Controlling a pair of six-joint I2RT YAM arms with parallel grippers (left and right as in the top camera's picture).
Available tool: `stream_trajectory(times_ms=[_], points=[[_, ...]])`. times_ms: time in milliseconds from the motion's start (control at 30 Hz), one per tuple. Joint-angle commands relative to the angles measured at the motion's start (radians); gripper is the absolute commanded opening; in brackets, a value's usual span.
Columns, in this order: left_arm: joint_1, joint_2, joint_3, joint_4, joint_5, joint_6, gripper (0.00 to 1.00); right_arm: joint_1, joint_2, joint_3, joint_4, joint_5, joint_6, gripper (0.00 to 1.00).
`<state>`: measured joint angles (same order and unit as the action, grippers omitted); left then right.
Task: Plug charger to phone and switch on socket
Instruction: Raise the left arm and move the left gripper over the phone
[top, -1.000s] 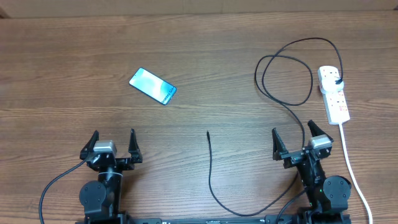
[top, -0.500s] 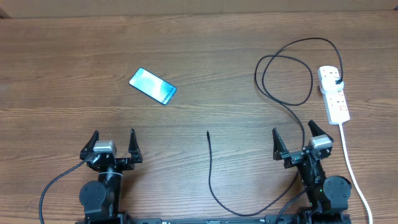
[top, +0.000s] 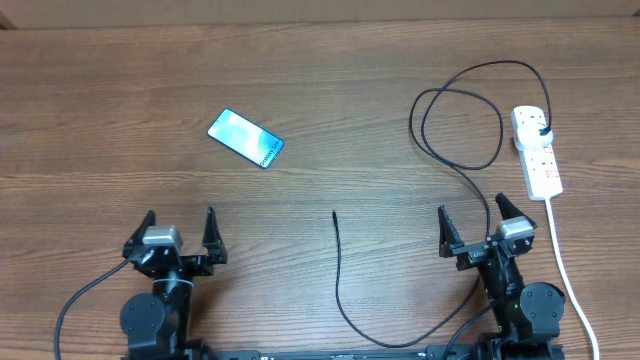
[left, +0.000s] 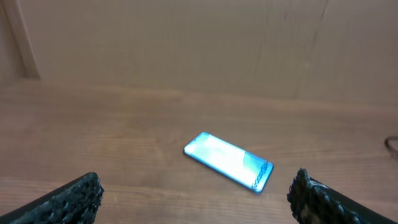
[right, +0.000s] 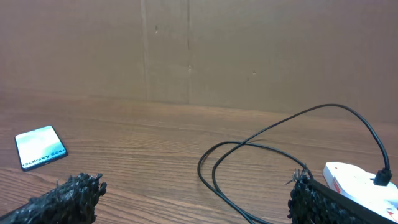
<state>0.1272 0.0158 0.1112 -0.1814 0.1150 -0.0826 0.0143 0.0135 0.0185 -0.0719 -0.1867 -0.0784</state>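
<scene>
"Two grippers at near edge, status?" the senior insp. asks.

"Left gripper (top: 179, 218) has shifted slightly to its own left vs. a moment ago. Fingers are spread wide, nothing btwn them. Right gripper (top: 471, 212) hasn't moved and is likewise wide open and empty. The charger (top: 338, 280) passes close by it on the table (top: 100, 80) but isn't held."

"Task items?"

"No change in pos. The charger lies loose btwn the arms, its connector tip (top: 334, 213) free on the wood and pointing away from the robot. Phone (top: 246, 138) is further out, left of centre, flat, screen lit, well apart from the tip. The left wrist view has it straight ahead. Socket (top: 536, 150) sits at far right with the black plug (top: 541, 132) seated near its far end and the cable looping beside it. Switch state: can't tell, too small."

"Assessment?"

"The left arm's small move is the only change. It's prob. the opening of a reach toward phone or tip, but that's judgement only. No step is done yet: the tip isn't in the phone and nothing is near the switch."
</scene>
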Motion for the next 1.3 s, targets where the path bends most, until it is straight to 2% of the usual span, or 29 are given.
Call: stream_trajectory(times_ms=[0, 267, 467, 600, 700, 900, 1033, 1267], points=[[0.008, 0.043, 0.1, -0.011, -0.022, -0.019, 1.0, -0.003, -0.011, -0.011, 0.006, -0.006, -0.002, 1.0], [0.008, 0.328, 0.276, -0.032, -0.035, -0.053, 1.0, -0.003, -0.011, -0.011, 0.006, -0.006, -0.002, 1.0], [0.008, 0.616, 0.523, -0.097, -0.036, -0.059, 1.0, -0.003, -0.011, -0.011, 0.006, -0.006, -0.002, 1.0], [0.008, 0.824, 0.739, -0.247, -0.036, -0.064, 1.0, -0.003, -0.011, -0.011, 0.006, -0.006, -0.002, 1.0], [0.008, 0.971, 0.897, -0.391, -0.051, -0.114, 1.0, -0.003, -0.011, -0.011, 0.006, -0.006, -0.002, 1.0], [-0.018, 1.258, 1.211, -0.673, -0.043, -0.115, 1.0, -0.003, -0.011, -0.011, 0.006, -0.006, -0.002, 1.0], [-0.038, 1.352, 1.285, -0.719, -0.028, -0.116, 1.0, -0.003, -0.011, -0.011, 0.006, -0.006, -0.002, 1.0], [-0.038, 1.418, 1.284, -0.715, 0.127, -0.125, 1.0, -0.003, -0.011, -0.011, 0.006, -0.006, -0.002, 1.0]])
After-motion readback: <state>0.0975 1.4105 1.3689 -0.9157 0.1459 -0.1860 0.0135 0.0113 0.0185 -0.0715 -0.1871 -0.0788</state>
